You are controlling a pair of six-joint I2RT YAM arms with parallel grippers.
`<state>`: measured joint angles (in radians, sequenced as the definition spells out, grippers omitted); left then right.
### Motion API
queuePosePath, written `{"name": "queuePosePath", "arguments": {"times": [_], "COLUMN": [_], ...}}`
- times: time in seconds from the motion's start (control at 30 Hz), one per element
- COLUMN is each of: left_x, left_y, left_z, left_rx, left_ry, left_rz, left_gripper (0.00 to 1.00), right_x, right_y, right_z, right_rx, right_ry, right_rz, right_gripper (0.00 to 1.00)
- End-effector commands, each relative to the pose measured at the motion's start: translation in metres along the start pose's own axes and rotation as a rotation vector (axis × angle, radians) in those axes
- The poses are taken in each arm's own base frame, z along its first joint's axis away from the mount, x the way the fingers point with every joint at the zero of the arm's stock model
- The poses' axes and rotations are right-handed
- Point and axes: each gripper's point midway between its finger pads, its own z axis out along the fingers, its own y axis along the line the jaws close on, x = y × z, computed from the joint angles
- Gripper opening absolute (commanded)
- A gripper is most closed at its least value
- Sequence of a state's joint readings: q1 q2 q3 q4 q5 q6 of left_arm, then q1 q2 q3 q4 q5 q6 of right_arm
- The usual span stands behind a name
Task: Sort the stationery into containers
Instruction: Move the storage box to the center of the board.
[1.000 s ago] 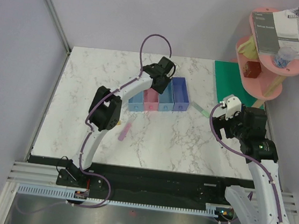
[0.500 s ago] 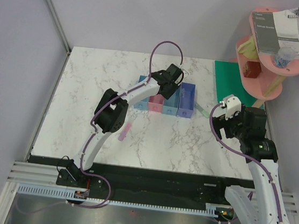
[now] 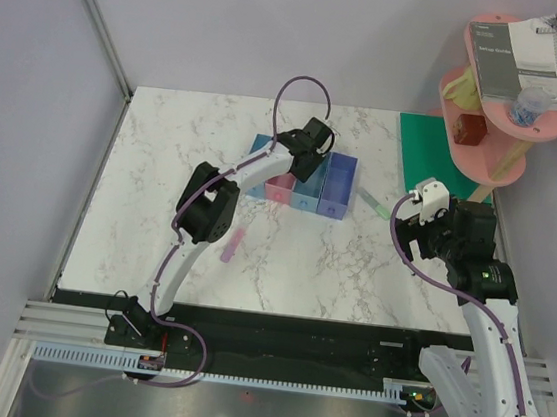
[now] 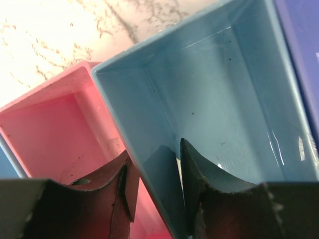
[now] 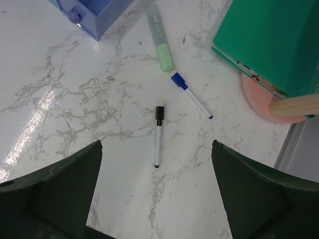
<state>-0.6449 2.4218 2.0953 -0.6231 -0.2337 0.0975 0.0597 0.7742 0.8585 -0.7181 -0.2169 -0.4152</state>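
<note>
The left claw [image 4: 153, 174] reached into the bins [image 4: 219, 84].
It straddled the wall between the pink and light-blue ones; the right claw [image 5: 155, 147] gaped empty above pens [image 5: 158, 137] toward the tabletop's [image 5: 75, 109] right edge.

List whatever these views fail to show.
- Top view: the left gripper covers the middle containers, so their contents are unknown.
- Top view: the blue and black pens don't show near the right arm, hidden or too small.
- Left wrist view: the fingers block the pink bin's near floor; the dark blue bin is cut off by the frame edge.
</note>
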Motion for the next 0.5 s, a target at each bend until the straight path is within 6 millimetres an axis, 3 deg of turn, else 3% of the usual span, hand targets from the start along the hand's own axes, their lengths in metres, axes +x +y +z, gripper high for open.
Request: {"name": "queuePosePath", "arguments": {"times": [0.0, 0.23, 0.47], "left_x": [0.002, 0.01, 0.015], "left_y": [0.009, -0.004, -0.033], "left_z": [-0.001, -0.012, -0.03], "left_rx": [-0.025, 0.03, 0.158], "left_ry": [0.024, 0.09, 0.157], "left_rz": [-0.054, -0.165, -0.316], "left_gripper": [0.44, 0.42, 0.38], "right_x": [-0.008, -0.007, -0.006], "right_y": [0.001, 0.002, 0.002], "right_z": [-0.001, -0.003, -0.002], "right_rx": [-0.005, -0.005, -0.01], "right_ry": [-0.038, -0.038, -0.034], "right_rz": [0.001, -0.004, -0.002], "right_gripper": [0.98, 0.98, 0.98]}}
